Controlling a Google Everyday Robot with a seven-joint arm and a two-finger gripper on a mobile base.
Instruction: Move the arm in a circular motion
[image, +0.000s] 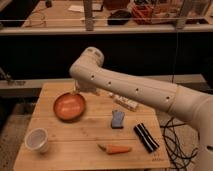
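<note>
The arm (135, 90), thick and cream-white with small dark dots, reaches in from the right edge and runs up-left across the wooden table (75, 160). Its rounded joint (91, 59) stands above the table's back edge. From that joint a short segment drops toward the far rim of the orange-red bowl (69, 106). The gripper (79, 90) is at that low end, mostly hidden behind the arm's body, well above and behind the bowl.
On the table are a white cup (37, 140) at front left, a carrot (116, 149) at the front, a blue object (118, 119), a black striped object (146, 137) and a white packet (125, 102). Cables (176, 137) hang right of the table. A cluttered bench runs behind.
</note>
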